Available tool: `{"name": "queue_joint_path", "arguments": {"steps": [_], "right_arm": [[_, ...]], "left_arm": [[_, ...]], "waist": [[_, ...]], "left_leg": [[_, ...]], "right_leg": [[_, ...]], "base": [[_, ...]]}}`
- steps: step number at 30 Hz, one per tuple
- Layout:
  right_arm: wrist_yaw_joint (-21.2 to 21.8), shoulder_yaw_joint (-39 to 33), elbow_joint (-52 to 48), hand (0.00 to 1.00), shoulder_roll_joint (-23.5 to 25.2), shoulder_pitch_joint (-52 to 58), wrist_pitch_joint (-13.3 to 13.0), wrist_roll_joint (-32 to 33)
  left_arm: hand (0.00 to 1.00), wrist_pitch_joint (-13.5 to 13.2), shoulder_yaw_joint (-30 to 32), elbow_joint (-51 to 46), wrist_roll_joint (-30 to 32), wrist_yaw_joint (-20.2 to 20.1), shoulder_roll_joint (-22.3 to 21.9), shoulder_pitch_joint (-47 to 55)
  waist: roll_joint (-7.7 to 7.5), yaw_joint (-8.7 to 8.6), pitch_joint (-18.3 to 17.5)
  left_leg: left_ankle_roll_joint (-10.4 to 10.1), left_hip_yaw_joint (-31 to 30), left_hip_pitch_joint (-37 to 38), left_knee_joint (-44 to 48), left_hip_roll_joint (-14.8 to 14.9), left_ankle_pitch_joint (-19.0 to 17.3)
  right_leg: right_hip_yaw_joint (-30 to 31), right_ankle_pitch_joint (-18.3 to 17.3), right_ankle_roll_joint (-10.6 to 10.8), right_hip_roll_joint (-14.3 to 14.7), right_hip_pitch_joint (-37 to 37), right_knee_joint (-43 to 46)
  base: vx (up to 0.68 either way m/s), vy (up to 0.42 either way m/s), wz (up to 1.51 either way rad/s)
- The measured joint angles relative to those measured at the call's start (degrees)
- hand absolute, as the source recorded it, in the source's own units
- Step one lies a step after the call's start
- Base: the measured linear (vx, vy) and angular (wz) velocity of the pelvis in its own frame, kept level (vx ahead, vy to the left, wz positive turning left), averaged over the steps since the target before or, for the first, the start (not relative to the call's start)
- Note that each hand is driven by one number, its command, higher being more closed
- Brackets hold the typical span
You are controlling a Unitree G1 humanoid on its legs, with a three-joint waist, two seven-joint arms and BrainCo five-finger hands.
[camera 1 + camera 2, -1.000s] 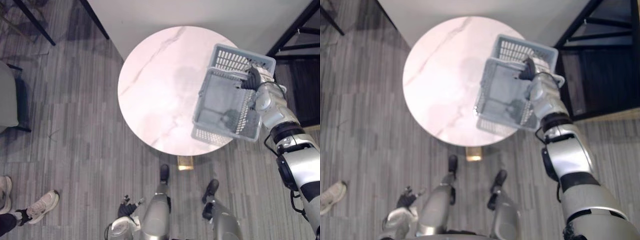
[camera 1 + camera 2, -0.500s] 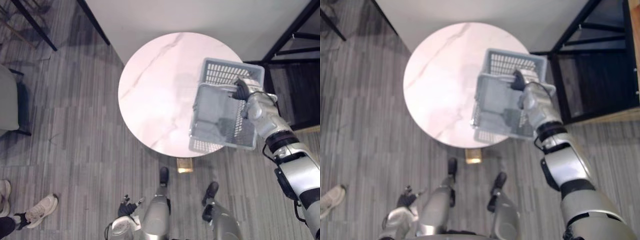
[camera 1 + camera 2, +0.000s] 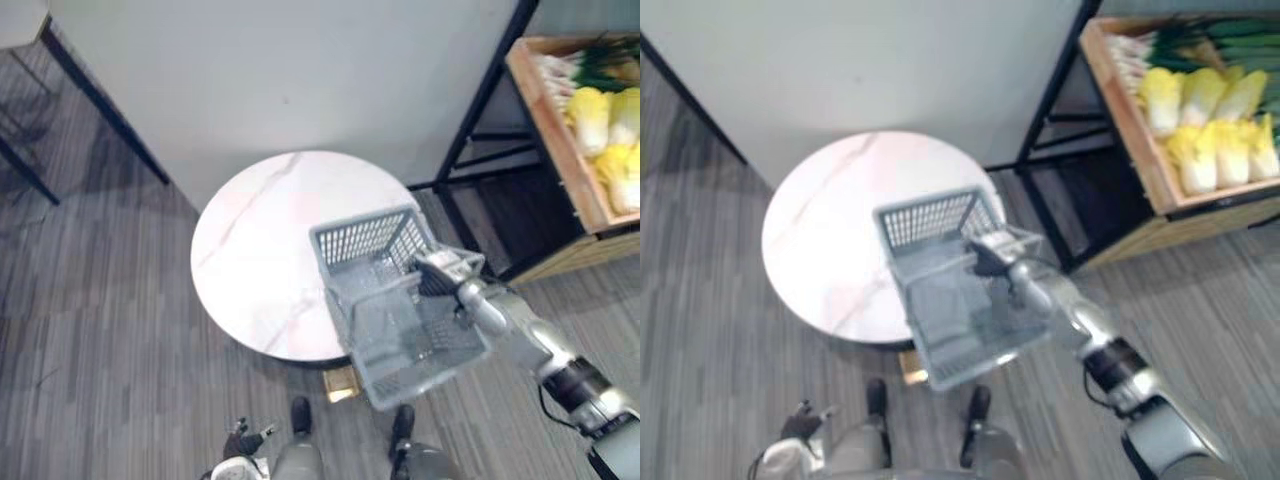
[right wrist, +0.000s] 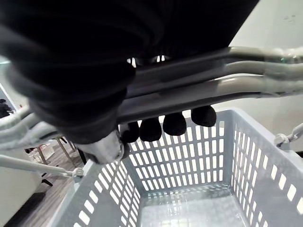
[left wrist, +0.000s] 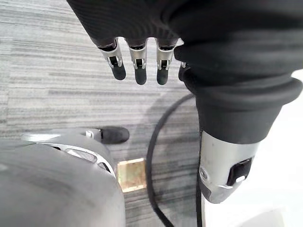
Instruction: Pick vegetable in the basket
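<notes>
A grey slotted plastic basket (image 3: 365,240) hangs in the air over the near right edge of the round table, tilted. My right hand (image 3: 440,275) is shut on its two wire handles (image 4: 236,85), with the dark fingertips (image 4: 175,124) curled under them. The basket's floor (image 4: 189,208) looks bare. Yellow-leaved cabbages (image 3: 1200,110) and green-topped stalks (image 3: 1140,50) lie in a wooden crate (image 3: 1130,130) on the shelf to the right, well apart from the basket. My left hand (image 5: 137,66) hangs low at my side with straight fingers, holding nothing.
The white marble round table (image 3: 260,250) stands before a white wall panel. A black metal shelf frame (image 3: 480,110) carries the crate at the right. Grey plank floor surrounds the table.
The camera has swung, bringing the shelf and vegetables into view. The basket stays in my right hand and has come further off the table's near right edge.
</notes>
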Motion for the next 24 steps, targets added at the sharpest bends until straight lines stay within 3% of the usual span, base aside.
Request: {"name": "queue_joint_path", "arguments": {"steps": [3,7,11,18,24], "right_arm": [[1.3,-2.0,-2.9,1.00,-3.2,7.3,-1.3,0.5],[2.3,-8.2,-4.9,1.00,-7.1,19.1,-2.5,0.5],[2.5,-13.5,-4.6,1.00,-7.3,26.5,-3.1,-0.1],[0.2,-25.0,7.4,1.00,-1.8,36.3,-3.9,-3.6],[-3.8,-34.1,19.8,1.00,2.7,38.9,-2.8,-7.5]], "left_arm": [[0.00,0.8,0.9,0.7,2.0,-0.4,0.1,1.3],[0.00,1.2,1.0,1.3,3.8,-2.1,0.0,3.4],[0.00,1.2,1.0,3.4,5.5,-2.5,-0.3,4.0],[0.00,1.1,0.5,3.5,7.7,-2.7,-1.3,5.0],[0.00,1.1,0.5,3.5,8.3,-2.7,-1.9,5.6]], "waist": [[0.16,-1.99,-1.5],[0.77,-2.63,-3.8],[1.81,-4.49,-5.0],[3.97,-5.95,-7.9],[4.65,-6.87,-8.5]], "left_leg": [[-0.4,0.6,1.0,0.0,0.0,-0.7],[-0.4,3.2,2.0,0.0,0.1,-1.5],[-0.6,5.0,3.4,0.0,-0.1,-2.2],[-0.5,6.8,5.4,0.0,-0.2,-3.5],[-0.9,6.8,6.0,-0.1,-0.4,-4.2]], "right_leg": [[1.0,0.4,0.5,0.2,1.1,-1.2],[4.0,0.6,0.7,0.5,1.2,-2.2],[5.6,1.1,0.9,0.5,1.6,-2.6],[7.2,1.1,0.8,0.8,2.9,-3.4],[7.2,0.8,0.5,0.6,3.7,-3.5]], "base": [[-0.01,0.010,-0.13],[0.02,0.006,-0.27],[0.05,0.007,-0.23],[0.06,-0.003,-0.13],[0.04,0.003,0.01]]}}
